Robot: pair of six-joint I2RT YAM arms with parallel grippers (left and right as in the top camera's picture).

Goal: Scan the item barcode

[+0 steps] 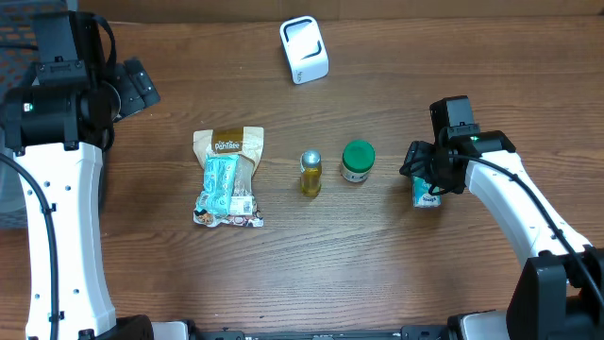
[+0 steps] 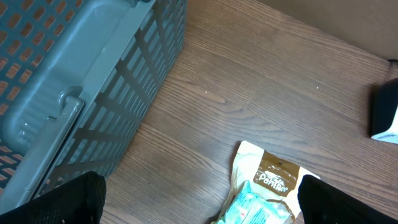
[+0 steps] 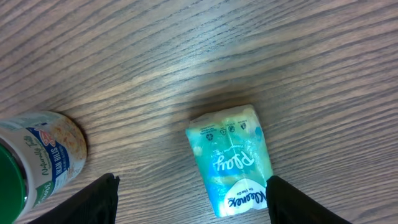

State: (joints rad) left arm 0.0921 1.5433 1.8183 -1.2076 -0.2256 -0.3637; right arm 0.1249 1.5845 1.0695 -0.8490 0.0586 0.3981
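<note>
Tissue pack [image 3: 230, 160] flat, logo end nearest

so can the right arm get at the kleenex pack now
Probably yes: the right gripper hangs open just over the kleenex pack, which lies flat with nothing on it.

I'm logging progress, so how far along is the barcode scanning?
Done: nothing visibly; the white scanner stands at the table's far edge with no item near it. In hand: the right gripper hovers open over the tissue pack, which lies flat on the table. Remaining: grip the pack and bring it to the scanner.
</note>
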